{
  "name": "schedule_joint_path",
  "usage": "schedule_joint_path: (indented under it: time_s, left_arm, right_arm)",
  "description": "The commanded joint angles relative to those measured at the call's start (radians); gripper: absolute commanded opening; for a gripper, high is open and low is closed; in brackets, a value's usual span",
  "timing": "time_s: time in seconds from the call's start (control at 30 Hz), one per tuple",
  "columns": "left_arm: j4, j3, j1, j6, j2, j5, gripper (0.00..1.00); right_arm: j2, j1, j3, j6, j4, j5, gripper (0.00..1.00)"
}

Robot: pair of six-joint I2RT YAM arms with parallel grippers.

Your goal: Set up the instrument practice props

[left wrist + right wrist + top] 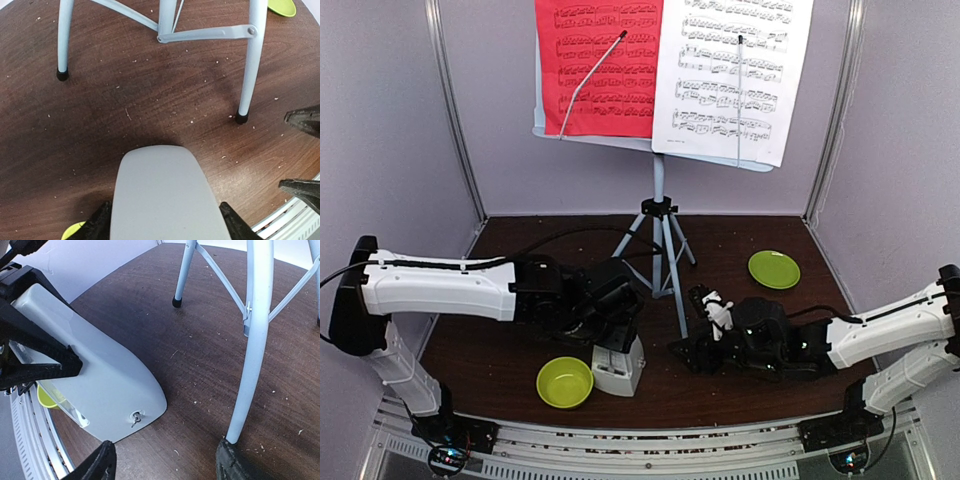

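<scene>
While the stand is up: the music stand [659, 190] rests on its three legs at the back-middle of the table [510, 250], so its shelf faces the arms.
Sheets: the red sheet [595, 65] and white sheet [730, 75] lean side by side on the stand's shelf, each under a thin wire holder, probably to stop them slipping off.
Metronome: the metronome [618, 368] sits on the table just in front of the stand's feet, on the left arm's side of the front leg.
Left gripper: the left gripper [162, 212] grasps the metronome, with a finger seemingly against each side, which suits shifting it without tipping.
Right gripper: the right gripper [166, 452] is released, with only bare wood between its spread fingers. One fingertip is right at the foot of the stand's front leg.
Step in hand: by my judgement, settling the metronome before the stand.
Bystanders: the bowl [565, 382] lies just beside the metronome, farther from the stand. The plate [774, 269] lies to the right of the stand's legs.
Risk: both arms crowd the stand's feet, so a nudge could rock it.
</scene>
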Motion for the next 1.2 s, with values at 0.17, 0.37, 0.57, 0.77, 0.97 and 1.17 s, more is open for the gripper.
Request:
schedule_joint_path:
  time_s: [0.17,0.37,0.57,0.77,0.97,1.17]
  left_arm:
    - [0.071,0.004,-0.008,0.030,-0.103,-0.127,0.38]
    - [0.096,0.055,-0.014,0.100,-0.144,-0.188,0.26]
    - [0.103,0.138,-0.039,0.196,-0.162,-0.272,0.19]
    - [0.229,0.131,-0.120,0.404,-0.203,-0.377,0.17]
    - [0.270,0.147,-0.159,0.507,-0.196,-0.413,0.13]
    - [0.272,0.163,-0.172,0.529,-0.192,-0.411,0.11]
  right_arm:
    - [-0.086,-0.005,0.025,-0.078,-0.074,0.140,0.83]
    - [-0.089,-0.005,0.067,-0.059,-0.138,0.133,0.98]
    - [-0.055,-0.006,0.083,0.004,-0.071,-0.012,0.90]
    - [-0.031,-0.006,0.040,0.085,0.089,-0.026,0.73]
    - [-0.013,-0.006,0.045,0.073,0.184,-0.066,0.62]
    - [0.004,-0.006,0.072,0.059,0.163,-0.054,0.57]
